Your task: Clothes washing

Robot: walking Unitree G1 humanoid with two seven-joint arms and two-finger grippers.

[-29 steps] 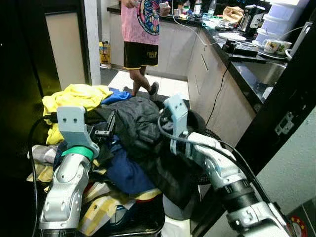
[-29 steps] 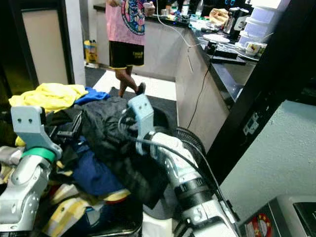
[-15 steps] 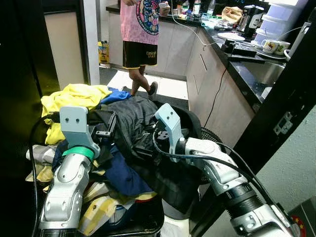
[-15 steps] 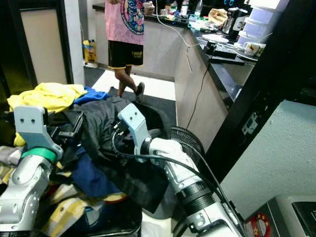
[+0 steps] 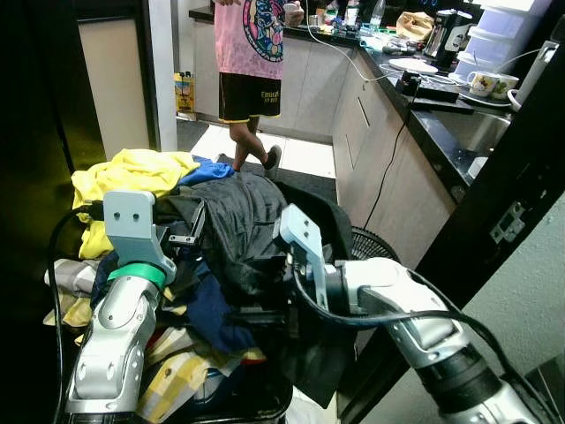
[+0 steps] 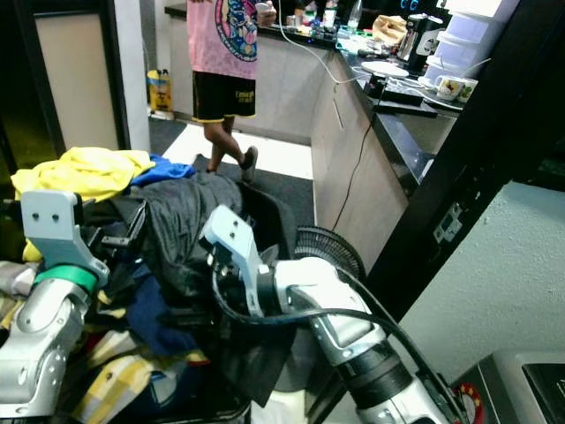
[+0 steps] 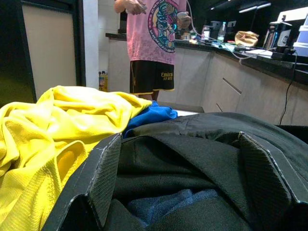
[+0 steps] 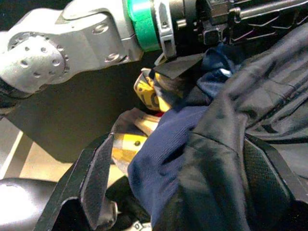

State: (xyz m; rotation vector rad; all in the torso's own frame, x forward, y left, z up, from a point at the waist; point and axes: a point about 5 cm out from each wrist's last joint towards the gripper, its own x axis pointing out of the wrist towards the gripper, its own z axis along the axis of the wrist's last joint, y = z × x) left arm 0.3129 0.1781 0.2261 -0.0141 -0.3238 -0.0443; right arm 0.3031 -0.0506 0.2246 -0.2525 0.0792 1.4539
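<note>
**Both hands in the laundry heap, fingers spread**

Laundry pile (image 5: 203, 291): heaped directly in front of the robot, between its two arms. On top, a dark grey garment (image 5: 243, 225) drapes across the middle and hangs down the right side of the heap. A yellow garment (image 5: 132, 177) sits at the far-left of the pile, with a bright blue piece (image 5: 207, 170) just beside it, touching the grey one. Lower in the heap: a navy garment (image 5: 216, 309) under the grey fabric, and a yellow-and-white patterned cloth (image 5: 190, 375) at the near edge.

Left hand (image 5: 192, 234): raised at the left side of the pile, fingers apart. In the left wrist view the two black fingers (image 7: 103, 178) stand on either side of the folded grey garment (image 7: 202, 159), with the yellow garment (image 7: 57, 125) next to one of them. No grip closed on the fabric.

Right hand (image 5: 256, 311): reached low into the middle of the pile, in front of the hanging grey fabric. In the right wrist view its fingers (image 8: 96, 178) are spread wide, with grey and navy cloth (image 8: 163, 159) lying between them; not clamped.

Surroundings: a person (image 5: 256, 53) in a pink shirt and black shorts stands beyond the pile by the kitchen counter (image 5: 433, 97), which runs along the right. A mug (image 5: 484, 82) and a kettle (image 5: 450, 31) stand on the counter.
</note>
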